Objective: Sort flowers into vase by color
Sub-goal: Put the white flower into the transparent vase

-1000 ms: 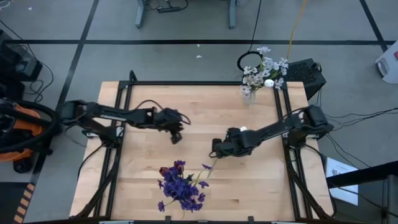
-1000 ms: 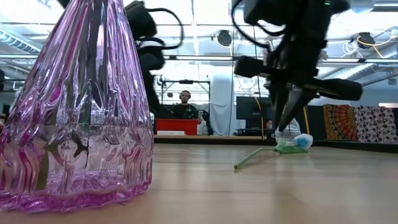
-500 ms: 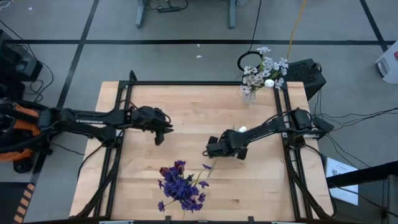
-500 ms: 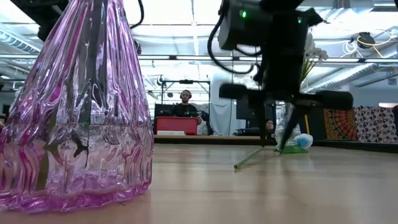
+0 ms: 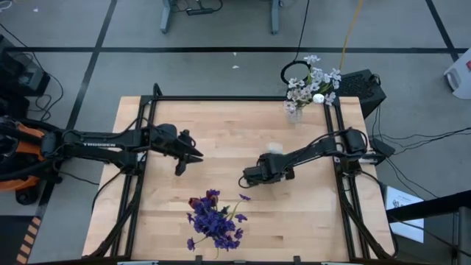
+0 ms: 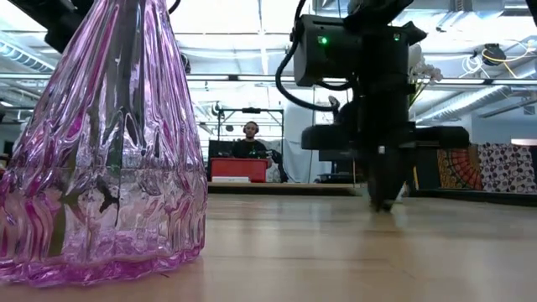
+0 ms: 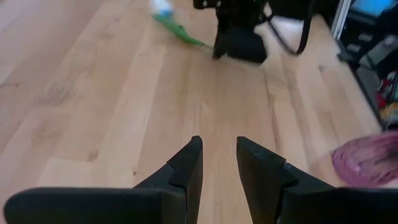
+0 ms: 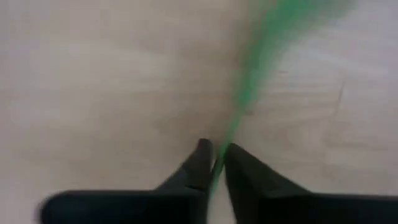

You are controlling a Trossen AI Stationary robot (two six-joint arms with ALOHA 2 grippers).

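Observation:
A white tulip bud (image 5: 274, 148) on a green stem (image 8: 249, 93) lies on the table near its middle. My right gripper (image 5: 246, 177) is down on the stem's lower end, shut on it. In the left wrist view the bud (image 7: 163, 7) and leafy stem (image 7: 181, 32) lie beside that gripper (image 7: 239, 38). My left gripper (image 5: 180, 160) hovers open over bare table, left of centre. The purple glass vase (image 6: 109, 143) with purple blossoms (image 5: 213, 217) stands at the near edge. A clear vase of white blossoms (image 5: 307, 87) stands at the far right corner. My right gripper pinches the thin green stem (image 8: 219, 167) between its two fingertips (image 8: 200, 158), near the end away from the bud. The fingers come from above, pointing down, tips at the tabletop (image 6: 382, 204). The stem runs on ahead of the fingers, and the bud end lies on the table.
A black frame (image 5: 235, 98) runs along the table's edges. Bare wood lies between the two grippers and on the left half. Beyond the table a person (image 6: 249, 134) sits in the room behind a red box.
My left gripper has drawn back toward the table's left edge. My right gripper has moved a little left and come down to the tabletop onto the stem. The flower has shifted, its bud now slightly farther left.

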